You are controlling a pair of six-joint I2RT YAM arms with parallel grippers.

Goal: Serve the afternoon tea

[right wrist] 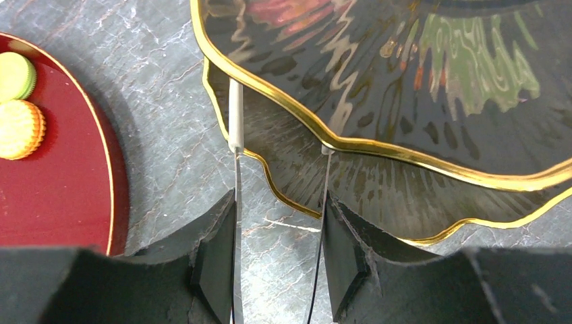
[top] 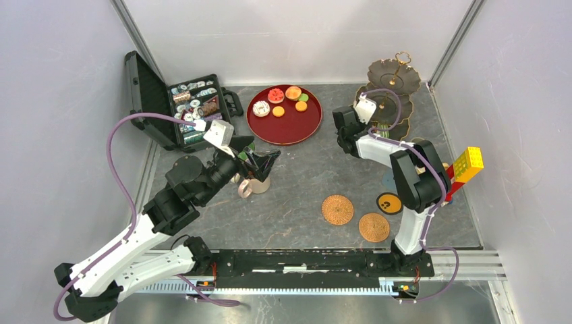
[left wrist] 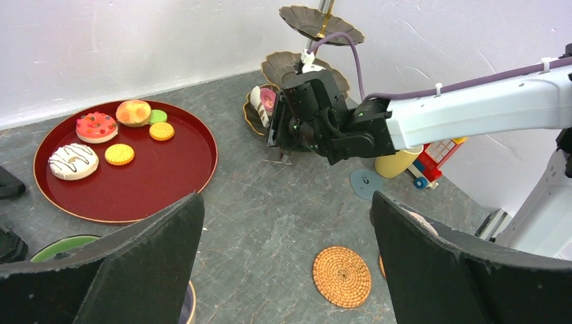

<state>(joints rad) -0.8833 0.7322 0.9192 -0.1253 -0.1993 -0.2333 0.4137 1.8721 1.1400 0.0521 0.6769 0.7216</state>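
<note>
Here the left gripper gapes over half-hidden mugs; the right gripper pinches thin tongs by the stand.

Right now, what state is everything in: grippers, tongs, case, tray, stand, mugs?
Left gripper: open, empty.
Right gripper: shut on tongs.
Tongs: tips apart, empty.
Case: lid open.
Tray: six cakes on it.
Stand: upright, pink cake on lowest tier.
Beige mug: upright, under left gripper.
Yellow mug: upright.
</note>
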